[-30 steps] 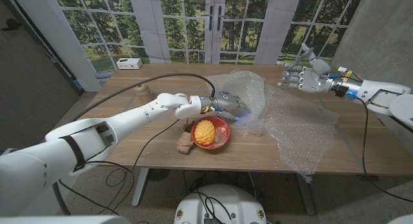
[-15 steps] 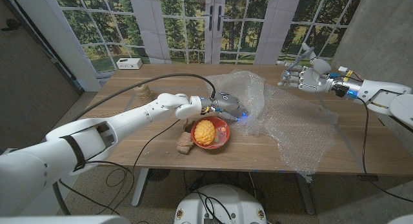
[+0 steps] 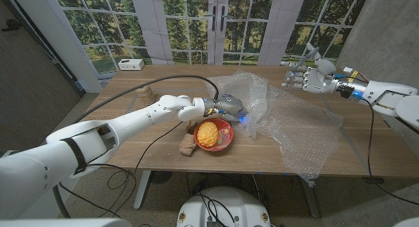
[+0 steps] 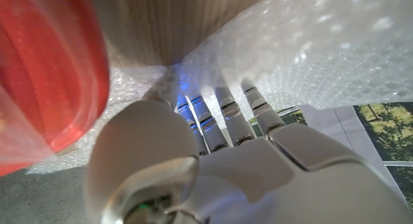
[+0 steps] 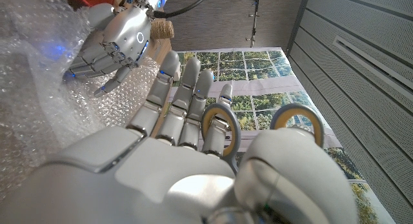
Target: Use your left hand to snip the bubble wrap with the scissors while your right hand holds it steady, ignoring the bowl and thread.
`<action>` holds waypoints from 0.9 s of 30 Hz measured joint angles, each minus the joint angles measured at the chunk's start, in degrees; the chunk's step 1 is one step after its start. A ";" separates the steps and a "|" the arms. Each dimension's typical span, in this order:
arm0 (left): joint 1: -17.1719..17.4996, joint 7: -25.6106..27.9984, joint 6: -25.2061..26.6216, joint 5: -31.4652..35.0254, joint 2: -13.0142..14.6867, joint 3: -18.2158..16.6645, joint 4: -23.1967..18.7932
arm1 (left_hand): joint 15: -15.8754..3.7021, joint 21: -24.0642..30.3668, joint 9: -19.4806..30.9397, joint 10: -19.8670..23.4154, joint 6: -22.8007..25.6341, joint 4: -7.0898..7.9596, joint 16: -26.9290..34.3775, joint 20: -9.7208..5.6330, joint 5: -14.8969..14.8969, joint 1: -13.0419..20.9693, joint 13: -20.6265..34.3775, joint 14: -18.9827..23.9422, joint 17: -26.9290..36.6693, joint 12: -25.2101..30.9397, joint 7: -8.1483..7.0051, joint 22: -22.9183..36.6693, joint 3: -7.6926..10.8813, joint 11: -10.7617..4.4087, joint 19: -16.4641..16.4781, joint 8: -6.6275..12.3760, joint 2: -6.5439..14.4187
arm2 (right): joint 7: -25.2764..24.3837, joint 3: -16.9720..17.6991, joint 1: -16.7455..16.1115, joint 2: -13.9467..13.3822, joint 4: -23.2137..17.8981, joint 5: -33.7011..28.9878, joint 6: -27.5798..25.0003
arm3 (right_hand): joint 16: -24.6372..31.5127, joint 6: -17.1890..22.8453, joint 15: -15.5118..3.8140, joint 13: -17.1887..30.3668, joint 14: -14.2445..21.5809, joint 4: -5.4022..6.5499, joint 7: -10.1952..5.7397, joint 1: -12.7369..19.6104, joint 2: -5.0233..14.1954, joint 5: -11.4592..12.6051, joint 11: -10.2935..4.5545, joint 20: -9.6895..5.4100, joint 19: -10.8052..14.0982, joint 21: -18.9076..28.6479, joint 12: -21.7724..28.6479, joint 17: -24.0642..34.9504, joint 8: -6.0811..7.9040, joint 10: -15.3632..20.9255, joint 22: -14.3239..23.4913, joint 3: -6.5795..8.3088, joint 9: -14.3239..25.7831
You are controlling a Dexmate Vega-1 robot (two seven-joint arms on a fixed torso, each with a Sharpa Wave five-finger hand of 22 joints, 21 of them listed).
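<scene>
Bowl: red bowl [image 3: 213, 136] at the near edge of the table [image 3: 131, 132], left of centre; a yellow, knobbly object [image 3: 207, 134] sits inside.
Brown lump: small brown item [image 3: 188, 144] on the table, touching or just beside the bowl's left side.
Bubble wrap: large clear sheet [image 3: 298, 132] spread over the right half of the table, bunched up toward the middle, near corner hanging over the near edge.
Left hand: left hand [image 3: 230, 107] just behind the bowl, fingers lying on the bunched left edge of the bubble wrap; it is partly open and closing, fingers together and curling onto the wrap. A blue light glows at its fingertips.
Thread: brown spool [image 3: 145, 93] standing on the left part of the table, well apart from the bowl.
Right hand: right hand [image 3: 308, 76] raised above the far right of the table, over the far edge of the sheet.
Scissors: grey-handled scissors [image 5: 255, 130] gripped by the right hand, finger loops showing in the right wrist view.
White box: small white box [image 3: 131, 64] at the far left corner.
</scene>
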 measured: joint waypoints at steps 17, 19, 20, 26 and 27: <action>2.28 3.70 1.97 -2.64 0.37 -2.44 -0.40 | -1.76 0.66 1.94 6.78 5.64 4.82 0.93 0.41 -1.41 -2.48 3.24 6.27 1.14 3.33 1.75 0.21 6.15 0.30 1.44 2.02 2.53 | -0.35 0.36 -0.64 0.14 -0.77 -0.25 0.53 | 0.00 -0.02 0.00 0.01 0.00 0.00 -0.02 0.00 0.00 0.00 0.00 0.00 0.00 0.00 0.00 0.11 -0.01 0.00 0.00 0.00 0.00; 2.93 3.72 2.47 -3.77 0.28 -3.43 -0.55 | -2.07 0.66 2.39 7.23 6.25 4.58 1.60 0.56 -1.46 -1.99 4.38 7.61 1.94 4.43 2.37 0.27 6.85 0.48 1.59 2.17 2.04 | -0.32 0.36 -0.65 0.21 -0.77 -0.32 0.68 | 0.00 -0.10 0.00 0.01 0.00 0.00 -0.10 0.00 0.00 0.00 0.00 0.00 0.00 0.00 0.00 0.01 -0.01 0.00 0.00 0.00 0.00; 3.19 3.62 2.75 -4.72 0.21 -3.86 -0.60 | -2.27 0.66 2.60 7.24 6.46 4.40 1.85 0.63 -1.46 -1.70 4.39 7.99 2.30 4.79 2.58 0.28 7.06 0.48 1.65 2.17 1.77 | -0.30 0.36 -0.66 0.25 -0.77 -0.34 0.76 | 0.00 -0.10 0.00 0.01 0.00 0.00 -0.10 0.00 0.00 0.00 0.00 0.00 0.00 0.00 0.00 -0.03 -0.01 0.00 0.00 0.00 0.00; 4.39 1.64 3.92 -9.98 -0.39 -5.90 -0.69 | -2.91 1.55 3.64 7.97 7.45 3.88 3.42 0.69 -1.90 -0.61 4.39 10.24 4.39 6.26 3.79 0.46 7.70 1.21 2.58 2.16 1.65 | -0.08 0.36 -0.90 0.56 -0.78 -0.39 1.19 | 0.00 -0.11 0.00 -0.25 0.00 0.00 -0.10 0.00 0.00 0.00 0.00 0.00 0.00 0.00 0.00 0.03 -0.01 0.00 0.00 0.00 0.00; 4.39 1.52 3.96 -10.31 -0.39 -5.90 -0.69 | -3.10 1.55 3.83 7.98 7.59 3.73 3.58 0.42 -2.00 -0.46 4.39 10.63 4.71 6.26 3.93 0.54 7.86 1.23 2.86 2.16 1.78 | -0.05 0.36 -0.98 0.63 -0.79 -0.40 1.29 | 0.00 -0.11 0.00 -0.20 0.00 0.00 -0.10 0.00 0.00 0.00 0.00 0.00 0.00 0.00 0.00 0.08 -0.01 0.00 0.00 0.00 0.00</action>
